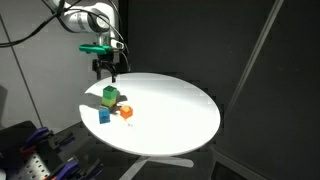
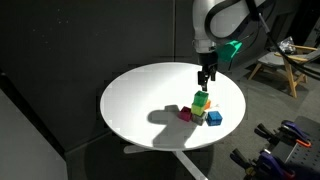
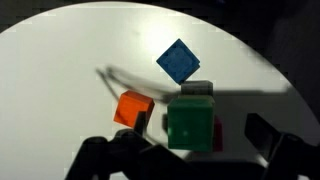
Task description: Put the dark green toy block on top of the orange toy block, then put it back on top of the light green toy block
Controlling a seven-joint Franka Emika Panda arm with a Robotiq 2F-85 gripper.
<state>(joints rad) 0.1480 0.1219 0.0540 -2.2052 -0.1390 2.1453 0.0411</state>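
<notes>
The dark green toy block (image 1: 109,94) sits on top of the light green toy block (image 1: 112,104) on the round white table (image 1: 180,105). The stack also shows in an exterior view, dark green (image 2: 202,98) over light green (image 2: 201,108). The orange toy block (image 1: 126,112) lies beside the stack. In the wrist view the dark green block (image 3: 190,125) is seen from above and hides the light green one, with the orange block (image 3: 133,108) to its left. My gripper (image 1: 107,68) (image 2: 205,76) (image 3: 190,138) hangs open and empty above the stack, a finger on each side.
A blue block (image 1: 104,117) (image 2: 214,118) (image 3: 178,60) lies next to the stack. A dark red block (image 2: 185,115) (image 3: 217,132) sits against the stack's base. The blocks stand near the table's edge (image 2: 215,140). Black panels stand behind the table.
</notes>
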